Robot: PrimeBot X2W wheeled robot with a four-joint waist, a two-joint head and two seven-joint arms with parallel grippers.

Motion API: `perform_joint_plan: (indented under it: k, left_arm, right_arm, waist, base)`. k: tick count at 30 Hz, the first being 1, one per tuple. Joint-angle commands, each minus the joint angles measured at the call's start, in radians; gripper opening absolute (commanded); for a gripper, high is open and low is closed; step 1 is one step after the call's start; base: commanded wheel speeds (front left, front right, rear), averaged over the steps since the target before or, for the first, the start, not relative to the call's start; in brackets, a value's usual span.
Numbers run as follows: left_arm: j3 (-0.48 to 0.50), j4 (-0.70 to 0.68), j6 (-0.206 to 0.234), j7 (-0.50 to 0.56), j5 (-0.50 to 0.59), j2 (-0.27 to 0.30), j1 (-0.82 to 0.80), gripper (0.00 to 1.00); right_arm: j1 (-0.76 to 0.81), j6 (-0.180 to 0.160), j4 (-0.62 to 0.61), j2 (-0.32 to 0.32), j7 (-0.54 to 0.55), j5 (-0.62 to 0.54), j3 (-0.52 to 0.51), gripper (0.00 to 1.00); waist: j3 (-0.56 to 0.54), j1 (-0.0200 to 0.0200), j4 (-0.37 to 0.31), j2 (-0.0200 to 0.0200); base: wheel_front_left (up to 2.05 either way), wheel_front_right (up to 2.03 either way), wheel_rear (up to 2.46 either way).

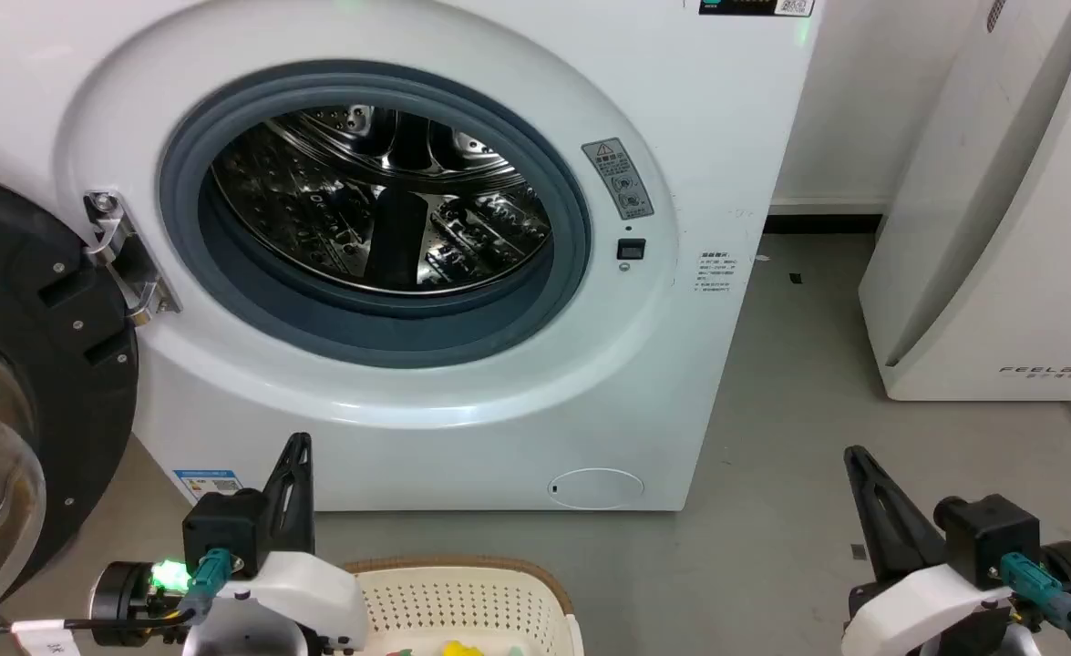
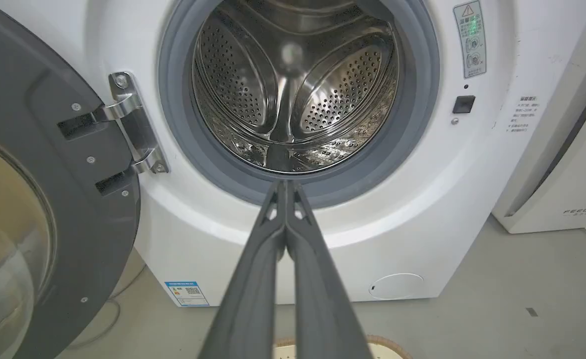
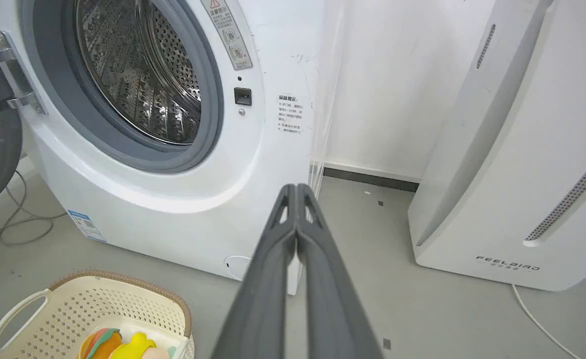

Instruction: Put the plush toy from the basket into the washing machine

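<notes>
right end effector (image 3: 296, 186), pinched closed, near white appliance (image 3: 522, 174) lettered "feelbird".

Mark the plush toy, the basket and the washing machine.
plush toy (image 3: 129, 345): right wrist view, on its yellow part.
basket (image 3: 103, 305): right wrist view, on the perforated back wall.
washing machine (image 1: 389, 343): head view, on the grey door ring's lower part.

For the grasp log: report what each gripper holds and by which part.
Nothing is held. The left gripper and right gripper are shut on nothing; the plush toy lies in the basket.
</notes>
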Motion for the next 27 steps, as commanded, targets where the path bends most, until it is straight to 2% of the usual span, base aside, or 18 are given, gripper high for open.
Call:
perform_joint_plan:
  k: [1,17,18,27]
  left_arm:
    - [0.003,-0.004,-0.004,0.000,0.003,0.000,0.014,0.00]
    - [0.003,-0.004,-0.004,0.000,0.003,0.000,0.014,0.00]
    - [0.000,0.000,0.000,0.000,0.000,0.000,0.000,1.00]
    - [-0.009,0.005,0.013,-0.014,-0.005,0.000,-0.005,1.00]
  right_arm:
    - [-0.014,-0.001,0.003,0.000,0.001,-0.008,0.000,0.00]
    - [-0.014,-0.001,0.003,0.000,0.001,-0.008,0.000,0.00]
    - [0.000,0.000,0.000,0.000,0.000,0.000,0.000,1.00]
    - [-0.001,0.000,-0.005,0.000,-0.014,0.019,-0.013,1.00]
  waist:
    - [0.000,0.0000,0.000,0.0000]
    - [0.000,0.0000,0.000,0.0000]
    - [0.000,0.0000,0.000,0.0000]
    - [0.004,0.0000,0.000,0.0000]
  base:
    - [0.00,0.00,0.00]
    - [0.00,0.00,0.00]
    - [0.00,0.00,0.00]
    - [0.00,0.00,0.00]
